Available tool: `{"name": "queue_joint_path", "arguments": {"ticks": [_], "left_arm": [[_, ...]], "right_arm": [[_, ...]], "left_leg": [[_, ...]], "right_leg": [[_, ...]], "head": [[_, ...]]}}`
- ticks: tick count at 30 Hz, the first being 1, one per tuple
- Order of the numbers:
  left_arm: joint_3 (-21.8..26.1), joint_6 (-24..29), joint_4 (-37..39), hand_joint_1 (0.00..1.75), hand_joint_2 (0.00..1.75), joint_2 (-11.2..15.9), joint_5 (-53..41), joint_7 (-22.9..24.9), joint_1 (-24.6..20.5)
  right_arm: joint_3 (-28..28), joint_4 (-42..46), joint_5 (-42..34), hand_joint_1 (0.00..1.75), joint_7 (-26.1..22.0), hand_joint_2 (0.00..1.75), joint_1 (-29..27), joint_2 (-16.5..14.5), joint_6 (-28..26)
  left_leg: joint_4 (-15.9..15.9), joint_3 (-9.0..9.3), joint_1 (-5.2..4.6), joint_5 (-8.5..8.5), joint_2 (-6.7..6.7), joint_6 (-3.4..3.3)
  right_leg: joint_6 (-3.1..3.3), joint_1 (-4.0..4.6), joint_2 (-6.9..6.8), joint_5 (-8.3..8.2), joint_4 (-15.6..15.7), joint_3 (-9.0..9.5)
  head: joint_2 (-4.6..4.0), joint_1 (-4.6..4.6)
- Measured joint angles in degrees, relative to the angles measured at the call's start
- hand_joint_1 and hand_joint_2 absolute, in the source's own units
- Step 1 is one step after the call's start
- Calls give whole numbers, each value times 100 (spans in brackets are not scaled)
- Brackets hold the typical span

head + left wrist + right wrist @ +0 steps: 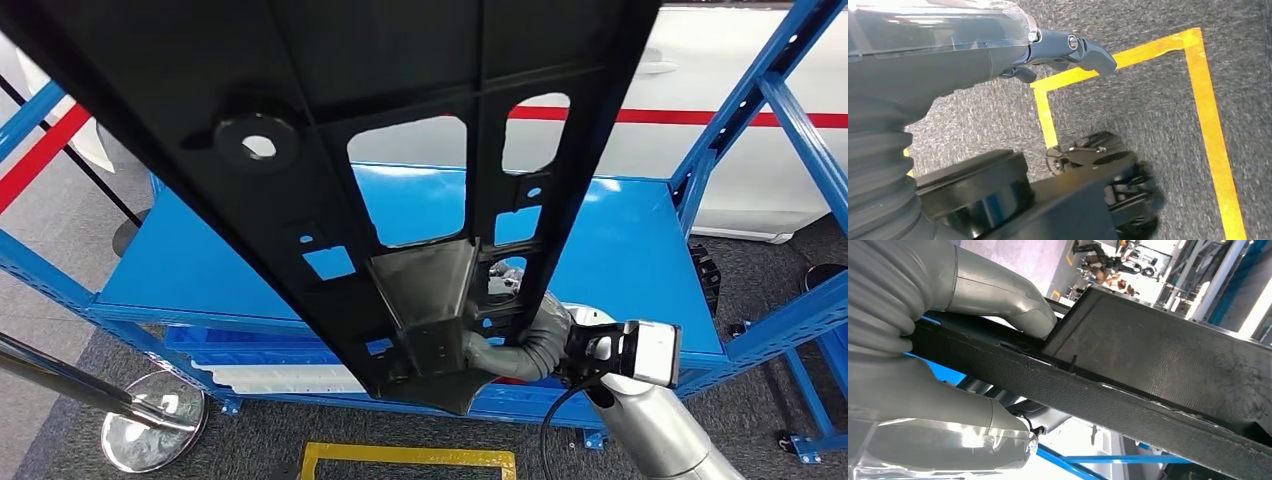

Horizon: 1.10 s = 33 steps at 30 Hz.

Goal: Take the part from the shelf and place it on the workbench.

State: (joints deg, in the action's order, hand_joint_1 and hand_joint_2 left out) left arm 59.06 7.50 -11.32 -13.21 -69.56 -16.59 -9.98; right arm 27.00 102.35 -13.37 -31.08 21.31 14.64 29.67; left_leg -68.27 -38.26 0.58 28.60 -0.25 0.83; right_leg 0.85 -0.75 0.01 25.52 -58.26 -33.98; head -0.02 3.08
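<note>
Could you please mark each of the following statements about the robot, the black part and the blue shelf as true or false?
1. The right hand grips the black part. True.
2. The black part lies flat on the blue shelf. False: it is held up in the air in front of the shelf, close to the head camera.
3. The left hand holds a second part. False: it holds nothing and hangs over grey carpet with yellow floor tape.
4. The black part has cut-out openings through which the blue shelf shows. True.
5. The shelf frame is painted red. False: the frame is blue.
</note>
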Motion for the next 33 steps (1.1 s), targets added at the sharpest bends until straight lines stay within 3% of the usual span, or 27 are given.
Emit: {"name": "queue_joint_path", "arguments": {"ticks": [2,3,7,9,11,12,13,14,16,18,21,22,24,26,27,28,29,31,33], "left_arm": [[32,1,0,0,175,4,43,59,-14],[49,7,0,0,175,5,51,122,-19],[102,-14,0,0,175,12,98,398,-20],[109,-82,0,0,175,14,108,456,-31],[115,-156,0,0,175,15,100,499,-37],[118,-187,0,0,175,16,99,523,-34],[122,-210,0,0,175,16,99,546,-31],[126,-226,0,0,175,16,100,564,-29],[133,-246,0,0,175,15,104,583,-27],[139,-252,0,0,175,15,107,587,-31],[160,-251,0,0,175,17,114,598,-21],[174,-246,0,0,175,17,116,606,-12],[208,-235,1,0,175,19,117,631,16],[228,-225,2,0,175,19,117,658,55],[234,-220,2,0,175,19,117,667,74],[236,-219,1,0,175,19,117,673,88],[237,-217,2,0,175,19,117,675,96],[238,-217,1,0,175,20,117,676,92],[238,-217,1,0,175,21,117,675,77]], "right_arm": [[5,26,10,175,7,175,-32,0,-9],[9,36,10,175,8,175,-51,0,-7],[21,43,-50,175,23,175,-151,0,27],[22,29,-116,175,78,175,-169,-1,59],[27,-12,-203,175,164,175,-186,-12,76],[30,-43,-245,175,204,175,-201,-18,75],[32,-76,-285,175,237,175,-216,-24,73],[32,-109,-315,175,261,175,-227,-24,69],[32,-163,-358,175,284,175,-237,-25,63],[34,-200,-389,175,286,175,-246,-28,62],[35,-240,-439,175,285,175,-292,-14,45],[34,-249,-463,175,281,175,-318,-5,34],[34,-257,-502,175,271,175,-390,5,14],[34,-259,-513,175,263,175,-481,8,-2],[34,-259,-513,175,261,175,-523,9,-8],[34,-259,-513,175,260,175,-557,10,-11],[34,-259,-513,175,259,175,-579,11,-12],[34,-258,-513,175,255,175,-599,11,-12],[32,-256,-512,175,251,175,-605,12,-15]], "left_leg": [[717,353,-17,-256,-4,-51],[891,436,-27,-291,-8,-78],[995,464,-20,-347,-7,-214],[1032,462,-4,-400,7,-270],[1020,424,-9,-414,15,-288],[1006,402,-12,-418,17,-289],[989,381,-13,-421,17,-289],[972,365,-13,-424,15,-285],[946,345,-16,-435,8,-266],[928,319,-34,-462,3,-214],[934,278,-45,-514,-2,-107],[890,246,-42,-454,-3,-73],[489,89,-28,-82,-3,-18],[-262,-143,-11,424,-1,23],[-555,-200,-7,577,-1,36],[-653,-159,-5,625,-1,40],[-510,2,-4,572,-1,36],[319,588,-4,352,-3,-3],[946,962,-28,197,-11,-69]], "right_leg": [[-43,21,8,21,-24,1],[-70,31,10,25,-30,-1],[-198,19,6,89,-77,-14],[-250,-1,4,405,-511,-190],[-291,-8,3,798,-1270,-509],[-305,-11,2,886,-1540,-614],[-311,-14,2,862,-1600,-619],[-309,-16,1,731,-1416,-501],[-275,-14,0,396,-631,-62],[-215,13,6,219,-102,194],[-114,29,6,132,-28,159],[-71,16,-4,89,-10,134],[7,-10,-28,-7,24,51],[35,1,-38,-92,18,-65],[34,6,-41,-135,10,-128],[28,8,-41,-178,-1,-192],[17,9,-40,-220,-14,-255],[-18,8,-34,-304,-39,-358],[-80,19,-31,-387,-44,-407]], "head": [[0,0],[0,0],[0,0],[0,-1],[0,-1],[0,-1],[0,-1],[0,-1],[0,-2],[0,-1],[0,-1],[0,-1],[0,0],[0,0],[0,0],[0,0],[0,0],[0,0],[0,0]]}}
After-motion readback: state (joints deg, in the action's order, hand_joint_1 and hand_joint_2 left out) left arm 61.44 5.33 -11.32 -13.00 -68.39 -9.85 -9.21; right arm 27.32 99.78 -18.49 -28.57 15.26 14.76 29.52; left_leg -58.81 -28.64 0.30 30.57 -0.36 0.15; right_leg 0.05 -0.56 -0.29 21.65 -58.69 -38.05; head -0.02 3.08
